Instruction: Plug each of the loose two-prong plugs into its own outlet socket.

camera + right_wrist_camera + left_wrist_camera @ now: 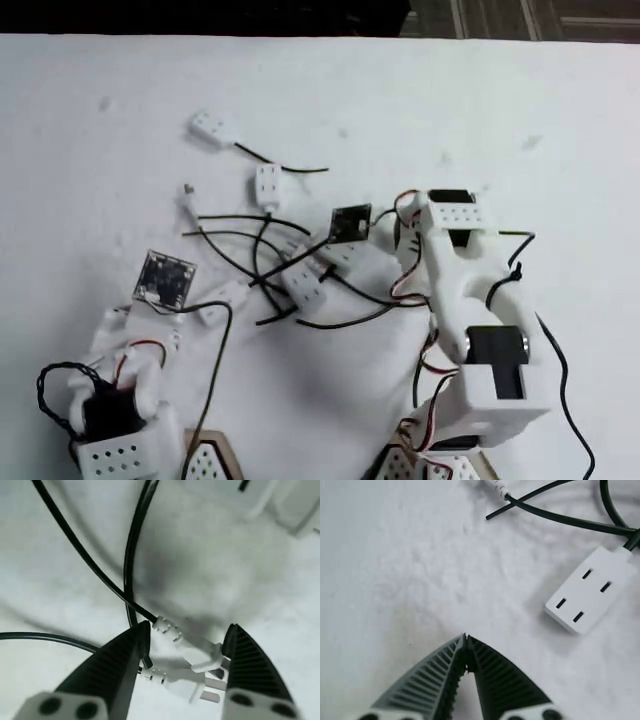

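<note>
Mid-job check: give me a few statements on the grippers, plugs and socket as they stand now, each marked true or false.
1. The left gripper is shut and holds nothing. True.
2. The right gripper is shut on a plug. False: it is open, and two white plugs lie between its fingers on the table.
3. The socket near the left gripper has a plug in it. False: all its slots are bare.
4. Black cables cross one another in a tangle near the table's middle. True.
</note>
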